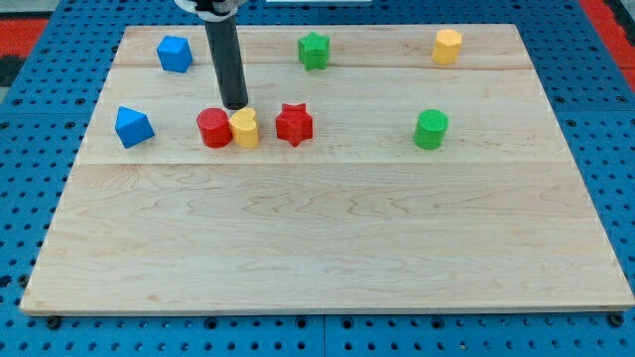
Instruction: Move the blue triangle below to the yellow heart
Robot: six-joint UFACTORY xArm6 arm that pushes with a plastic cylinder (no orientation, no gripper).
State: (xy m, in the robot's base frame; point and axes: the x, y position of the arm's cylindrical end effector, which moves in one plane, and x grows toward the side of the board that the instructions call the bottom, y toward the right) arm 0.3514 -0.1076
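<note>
Blue triangle [133, 127] sits well off to the view's left of the yellow heart [244, 128], so nothing's done yet. No jaws on this rig: my tip [235, 106] is just above the heart, beside the red cylinder [213, 128].

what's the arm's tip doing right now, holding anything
No claw, only a rod: my tip holds nothing, just above the red cylinder and yellow heart.

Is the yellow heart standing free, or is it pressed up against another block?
Pressed against another: the yellow heart touches the red cylinder on the view's left. The red star stands slightly apart. My tip sits just above the heart.
</note>
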